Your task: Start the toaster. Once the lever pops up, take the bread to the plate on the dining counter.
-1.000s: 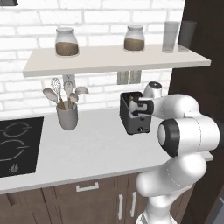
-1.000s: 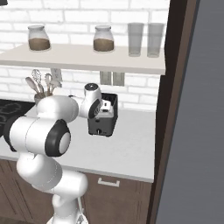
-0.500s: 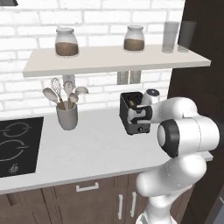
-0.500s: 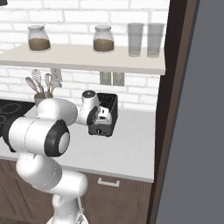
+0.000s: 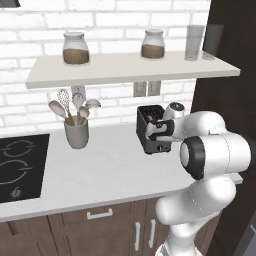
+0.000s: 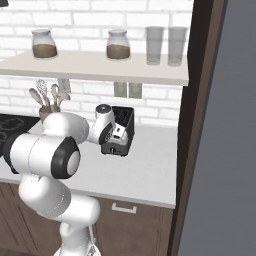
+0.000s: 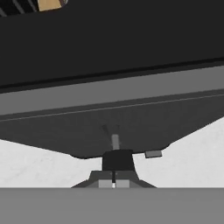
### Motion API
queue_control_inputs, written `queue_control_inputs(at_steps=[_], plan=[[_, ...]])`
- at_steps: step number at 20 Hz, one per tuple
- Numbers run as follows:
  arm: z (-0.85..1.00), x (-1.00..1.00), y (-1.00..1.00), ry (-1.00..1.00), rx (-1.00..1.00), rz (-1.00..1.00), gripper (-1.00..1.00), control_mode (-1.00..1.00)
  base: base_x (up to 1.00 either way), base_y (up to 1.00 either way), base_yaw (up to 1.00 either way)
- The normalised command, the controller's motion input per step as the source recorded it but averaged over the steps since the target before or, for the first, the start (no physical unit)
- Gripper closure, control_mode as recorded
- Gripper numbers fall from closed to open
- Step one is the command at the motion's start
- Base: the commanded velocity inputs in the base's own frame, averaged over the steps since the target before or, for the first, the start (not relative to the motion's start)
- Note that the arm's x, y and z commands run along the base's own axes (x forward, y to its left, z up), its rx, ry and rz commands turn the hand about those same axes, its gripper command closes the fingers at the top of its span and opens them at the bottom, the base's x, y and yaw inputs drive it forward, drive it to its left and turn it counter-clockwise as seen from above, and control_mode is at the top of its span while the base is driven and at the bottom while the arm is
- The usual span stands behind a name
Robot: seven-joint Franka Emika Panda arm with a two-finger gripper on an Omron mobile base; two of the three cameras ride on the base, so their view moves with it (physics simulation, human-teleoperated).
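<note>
The gripper, jaws together and holding nothing, pressed against the toaster front at centre frame. The bread showed at upper left of the hand view.

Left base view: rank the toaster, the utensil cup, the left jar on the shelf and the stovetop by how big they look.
1. Stovetop, cut off by the frame edge.
2. Toaster, partly hidden by the arm.
3. Utensil cup and left jar: too alike to rank, and the jar sits farther back.
</note>
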Motion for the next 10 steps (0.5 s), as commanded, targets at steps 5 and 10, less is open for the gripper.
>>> queue_control_inputs(at_steps=[5, 10], plan=[[-1.0, -0.31, 0.24, 0.0, 0.02, -0.14, 1.0, -1.0, 0.0, 0.0, 0.0], [-1.0, -0.34, 0.24, 0.0, 0.0, -0.13, 1.0, -1.0, 0.0, 0.0, 0.0]])
